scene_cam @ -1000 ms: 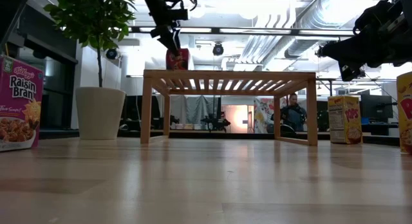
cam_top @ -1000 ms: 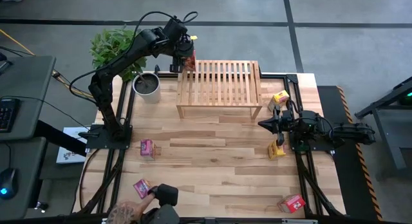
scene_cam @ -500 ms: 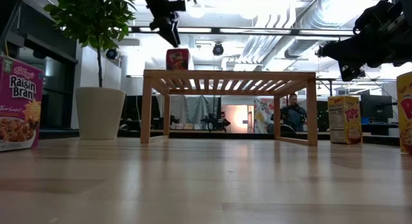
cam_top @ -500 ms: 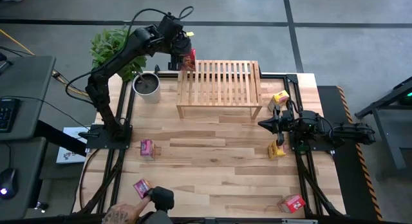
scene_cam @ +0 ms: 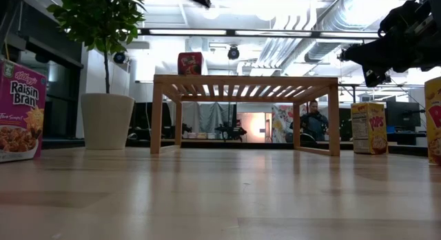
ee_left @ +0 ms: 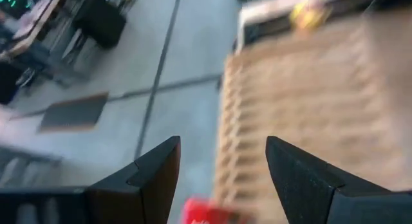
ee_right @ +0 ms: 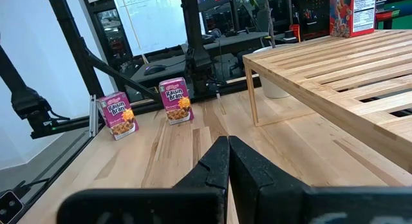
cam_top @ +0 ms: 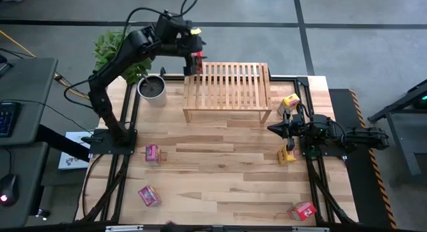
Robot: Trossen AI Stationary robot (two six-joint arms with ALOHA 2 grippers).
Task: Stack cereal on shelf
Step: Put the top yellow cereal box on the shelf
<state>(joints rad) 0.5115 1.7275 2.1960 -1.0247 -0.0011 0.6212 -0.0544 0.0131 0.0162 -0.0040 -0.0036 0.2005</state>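
Red cereal box (cam_top: 197, 61) stands on shelf (cam_top: 230, 85), upper centre. Light, stiff cardboard, pinch the side faces. Left claw (cam_top: 191, 43) fingers apart, empty; right claw (cam_top: 281, 128) fingers together

Bright, even light comes from ceiling lamps (scene_cam: 289, 2), which glare white in the low view. The table (cam_top: 220, 172) shows only soft, short shadows. The left wrist view is strongly blurred; the other views are sharp.

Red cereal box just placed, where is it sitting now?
High view: red cereal box stands on the shelf's far-left corner, nearest the potted plant, open left gripper above it.
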